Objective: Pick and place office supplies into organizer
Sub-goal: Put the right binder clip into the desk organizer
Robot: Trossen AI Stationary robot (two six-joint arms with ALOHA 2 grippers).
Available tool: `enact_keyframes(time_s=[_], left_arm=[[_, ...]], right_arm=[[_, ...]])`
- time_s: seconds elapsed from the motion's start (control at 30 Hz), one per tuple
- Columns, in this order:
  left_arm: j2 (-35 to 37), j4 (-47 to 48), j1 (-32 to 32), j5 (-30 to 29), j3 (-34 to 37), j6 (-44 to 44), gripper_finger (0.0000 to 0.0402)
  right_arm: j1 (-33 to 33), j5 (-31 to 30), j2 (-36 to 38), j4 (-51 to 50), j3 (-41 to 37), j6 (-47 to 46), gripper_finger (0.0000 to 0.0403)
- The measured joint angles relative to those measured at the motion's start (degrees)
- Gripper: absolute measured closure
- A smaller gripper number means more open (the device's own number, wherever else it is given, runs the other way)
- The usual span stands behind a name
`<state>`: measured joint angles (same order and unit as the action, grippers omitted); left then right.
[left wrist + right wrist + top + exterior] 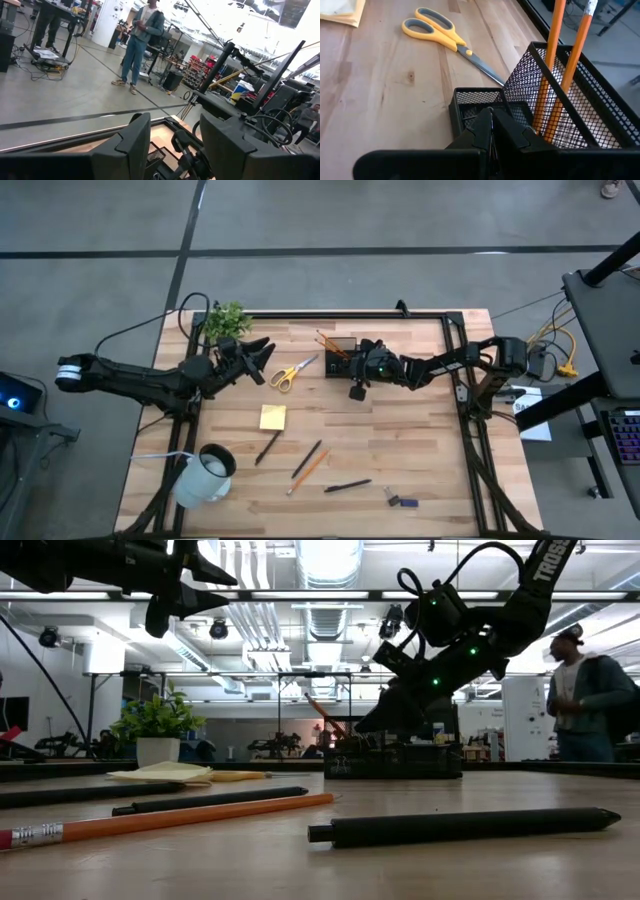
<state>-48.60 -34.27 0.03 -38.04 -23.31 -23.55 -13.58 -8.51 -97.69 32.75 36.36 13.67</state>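
Note:
The black mesh organizer [340, 353] stands at the table's far middle, with two orange pencils [555, 75] leaning upright in its tall compartment. My right gripper [492, 131] is shut, slanting down from the table's right, its tips at the organizer's low front compartment [470, 102]. The yellow-handled scissors [293, 372] lie flat just left of the organizer. Nearer the front lie the yellow sticky-note pad [272, 417], dark pens [267, 447] [347, 486], an orange pencil [310, 470] and small dark bits [400, 501]. My left gripper [258, 352] hangs open above the table's far left, holding nothing. My right gripper's shut fingertips [485, 125] stand over the rim of the organizer's low front compartment, coming slantwise from above and the table's right. I cannot tell whether they touch the mesh, or whether anything thin sits between them.
A white mug [205, 475] lies at the near left corner and a small green plant [227, 320] stands at the far left. A black frame rail [340, 314] runs along the table's far edge. A person [580, 700] stands in the room beyond the table.

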Motion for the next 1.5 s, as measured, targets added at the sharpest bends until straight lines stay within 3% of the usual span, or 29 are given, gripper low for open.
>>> enact_keyframes(time_s=[1.5], left_arm=[[0.0,0.0,0.0,0.0,0.0,0.0,0.0244]], right_arm=[[-1.5,1.1,0.0,-7.3,0.0,-3.6,0.0394]])
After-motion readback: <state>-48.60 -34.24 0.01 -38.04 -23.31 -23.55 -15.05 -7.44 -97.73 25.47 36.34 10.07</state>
